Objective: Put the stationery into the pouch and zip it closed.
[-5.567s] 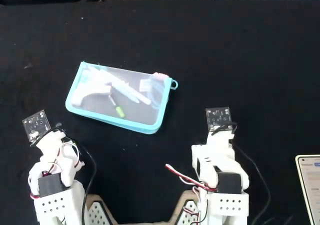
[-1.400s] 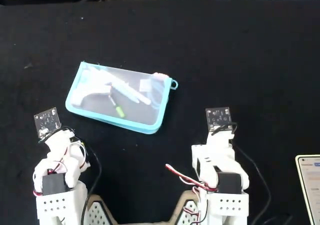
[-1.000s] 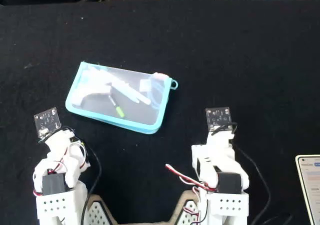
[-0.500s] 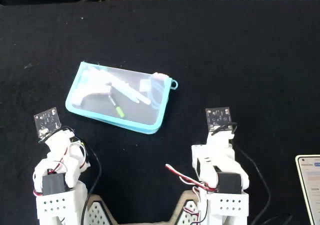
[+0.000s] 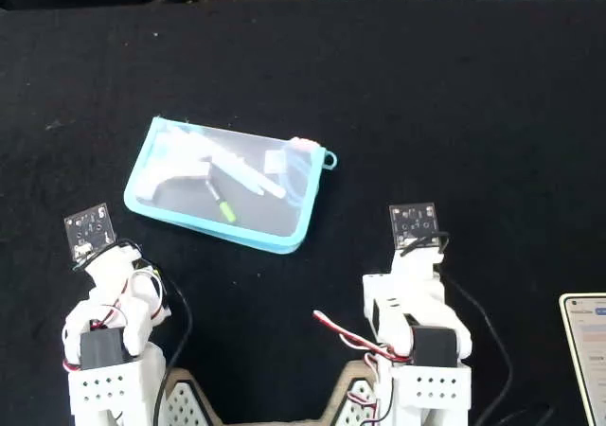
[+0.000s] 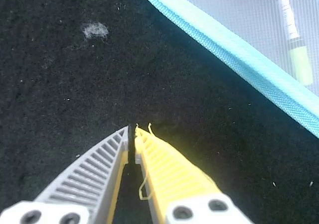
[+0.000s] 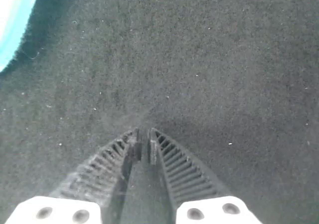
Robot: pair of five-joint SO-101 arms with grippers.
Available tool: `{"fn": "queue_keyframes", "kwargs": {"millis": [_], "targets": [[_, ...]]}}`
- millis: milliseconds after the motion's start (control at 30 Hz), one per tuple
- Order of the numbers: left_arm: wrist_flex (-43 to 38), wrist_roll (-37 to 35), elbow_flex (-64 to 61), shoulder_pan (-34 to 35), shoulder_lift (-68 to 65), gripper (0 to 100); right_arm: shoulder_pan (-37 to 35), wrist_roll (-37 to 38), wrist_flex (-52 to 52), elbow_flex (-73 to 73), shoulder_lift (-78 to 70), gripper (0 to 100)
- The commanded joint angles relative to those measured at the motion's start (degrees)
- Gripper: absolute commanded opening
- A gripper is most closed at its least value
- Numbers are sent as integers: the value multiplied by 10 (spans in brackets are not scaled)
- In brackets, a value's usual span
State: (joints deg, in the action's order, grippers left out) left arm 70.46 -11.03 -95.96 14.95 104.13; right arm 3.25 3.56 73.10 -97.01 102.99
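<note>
From above, the pouch (image 5: pixel 227 185) holds the stationery (image 5: pixel 237 172), and its zip looks closed. In the left wrist view, the left gripper (image 6: pixel 135 130) is closed and empty, near the pouch's edge. In the right wrist view, the right gripper (image 7: pixel 143 134) is closed on nothing, off the pouch's corner. The task seems finished, so no further move appears needed.

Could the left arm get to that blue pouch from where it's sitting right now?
Probably yes. The left hand is shut and empty, the pouch lies just ahead of it, and only bare black cloth lies between them.
</note>
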Motion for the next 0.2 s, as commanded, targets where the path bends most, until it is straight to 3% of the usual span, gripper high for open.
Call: {"fn": "queue_keyframes", "kwargs": {"millis": [0, 167], "targets": [[2, -4, -14, 4, 5, 30, -1, -4, -11, 4, 37, 31], [2, -4, -14, 4, 5, 30, -1, -4, -11, 4, 37, 31]]}}
